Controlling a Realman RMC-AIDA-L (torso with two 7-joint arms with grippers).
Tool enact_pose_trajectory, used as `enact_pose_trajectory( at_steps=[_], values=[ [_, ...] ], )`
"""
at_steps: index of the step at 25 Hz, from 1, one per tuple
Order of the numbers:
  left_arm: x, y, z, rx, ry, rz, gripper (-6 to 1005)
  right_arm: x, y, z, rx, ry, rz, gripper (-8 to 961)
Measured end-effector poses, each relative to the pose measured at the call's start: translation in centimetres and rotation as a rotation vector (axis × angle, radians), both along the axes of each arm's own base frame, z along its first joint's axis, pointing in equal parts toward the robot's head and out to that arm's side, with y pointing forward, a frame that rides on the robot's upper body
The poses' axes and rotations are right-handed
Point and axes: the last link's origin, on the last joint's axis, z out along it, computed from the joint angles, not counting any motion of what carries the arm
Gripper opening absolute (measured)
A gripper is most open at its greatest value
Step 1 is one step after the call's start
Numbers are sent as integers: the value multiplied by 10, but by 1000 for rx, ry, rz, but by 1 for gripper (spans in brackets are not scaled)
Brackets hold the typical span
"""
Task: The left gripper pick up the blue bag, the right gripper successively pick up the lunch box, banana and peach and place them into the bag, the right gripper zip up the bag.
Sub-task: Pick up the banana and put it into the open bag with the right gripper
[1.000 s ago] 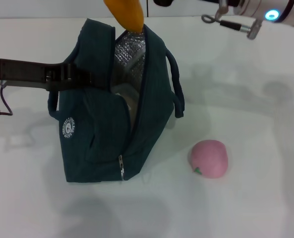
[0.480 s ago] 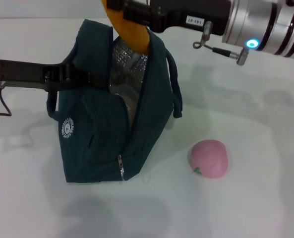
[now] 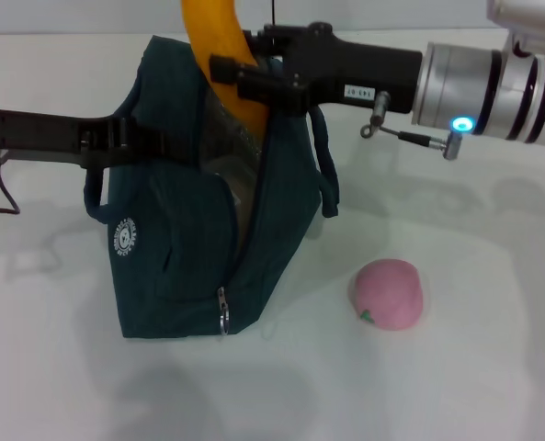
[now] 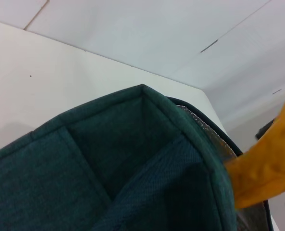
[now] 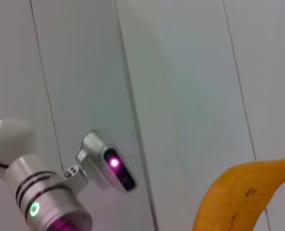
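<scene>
The banana's lower end is hidden inside the bag.

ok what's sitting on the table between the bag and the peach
Nothing. In the head view the stretch of white table between the bag and the peach is bare.

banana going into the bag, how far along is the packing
Not done yet: something pale already lies inside the dark teal fabric bag, which the left gripper holds open. In hand: the right gripper lowers the curved yellow-orange banana into the opening. Left: the round pink peach on the white table, then zipping.
</scene>
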Motion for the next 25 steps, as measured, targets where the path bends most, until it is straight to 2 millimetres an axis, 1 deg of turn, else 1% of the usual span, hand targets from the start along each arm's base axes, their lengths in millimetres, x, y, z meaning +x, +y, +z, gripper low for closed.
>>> enact_pose_trajectory(
  at_steps=[3,11,12,17,19,21,23,25],
  values=[
    [-1,-1,0,0,-1,2,35,5,-1,0,4,-4,-12,471],
    [-2,-1,0,0,-1,6,35,3,0,-2,8,-15,-10,478],
    [-2,-1,0,0,-2,6,35,1,0,-2,7,-19,-2,479],
    [-5,-3,1,4,-3,16,35,-6,1,4,20,-11,25,671],
    [-7,-3,3,13,-7,23,35,-7,3,10,43,3,31,719],
    [-9,-4,4,21,-10,28,35,-4,7,22,87,13,31,766],
    [-11,-5,5,23,-10,30,35,3,11,38,141,17,19,814],
    [-12,-5,6,30,-13,34,35,11,13,51,181,27,-4,813]
  ],
)
